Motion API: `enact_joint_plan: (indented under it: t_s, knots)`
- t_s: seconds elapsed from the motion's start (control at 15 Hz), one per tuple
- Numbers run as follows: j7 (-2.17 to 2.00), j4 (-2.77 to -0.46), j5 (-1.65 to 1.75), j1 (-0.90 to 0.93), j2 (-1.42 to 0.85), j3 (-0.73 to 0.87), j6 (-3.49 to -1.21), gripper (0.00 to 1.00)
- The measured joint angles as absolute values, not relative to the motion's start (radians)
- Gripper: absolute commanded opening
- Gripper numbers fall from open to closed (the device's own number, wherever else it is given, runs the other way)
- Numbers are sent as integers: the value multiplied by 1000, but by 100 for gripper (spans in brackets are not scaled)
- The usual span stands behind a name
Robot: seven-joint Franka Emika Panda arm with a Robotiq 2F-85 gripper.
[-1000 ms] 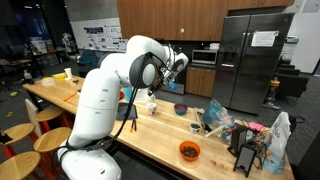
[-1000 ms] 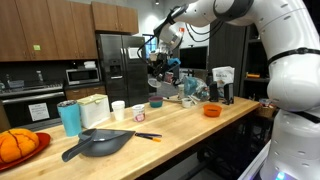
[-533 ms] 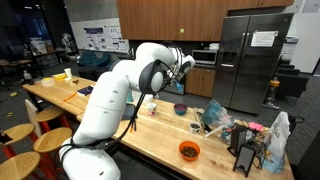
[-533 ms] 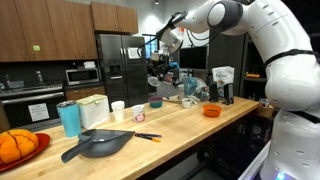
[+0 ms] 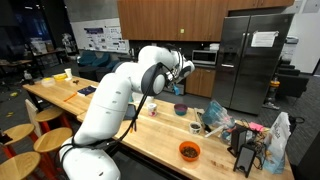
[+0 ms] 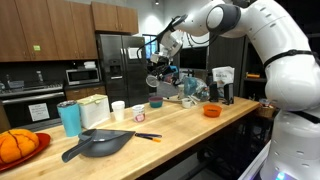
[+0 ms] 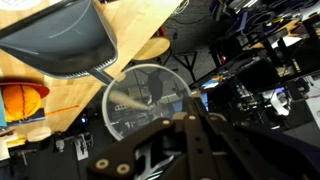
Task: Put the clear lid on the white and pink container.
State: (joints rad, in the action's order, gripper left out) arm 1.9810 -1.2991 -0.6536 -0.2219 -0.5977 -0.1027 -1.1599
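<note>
The fingers (image 7: 190, 130) are clenched on the edge of the clear lid (image 7: 148, 103). The wrist view shows this best. The lid is a round, see-through disc, held high in the air over the counter (image 6: 185, 122). It looks thin and light, and is likely bendy plastic and a bit slippery. So I think the rim is the right place to hold it. A soft push down should be enough to seat it, and a hard squeeze could bend it.

The white and pink container (image 6: 139, 115) stands on the counter, lower down and off to the side of the lid. A white cup (image 6: 118, 108) is just beside it, and a dark purple bowl (image 6: 156, 102) is near. An orange bowl (image 6: 211, 110) sits farther along. A dark dustpan (image 7: 60, 35) lies on the counter too.

The wrist view does not show the container at all. The fingers there are dark and blurry, so their tips are hard to see. In the first exterior view the lid is too small and clear to make out.
</note>
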Motion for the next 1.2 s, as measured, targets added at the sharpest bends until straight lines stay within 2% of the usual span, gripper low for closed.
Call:
enact_joint_plan:
  t_s: [0.67,0.93,1.2]
  knots:
    - [2075,-1115,-944,-225,-833,-143,-811,0]
    - [1972,-1107,-1096,-223,-859,-136,-819,0]
    - [1948,-1100,-1074,-195,-844,-85,-909,0]
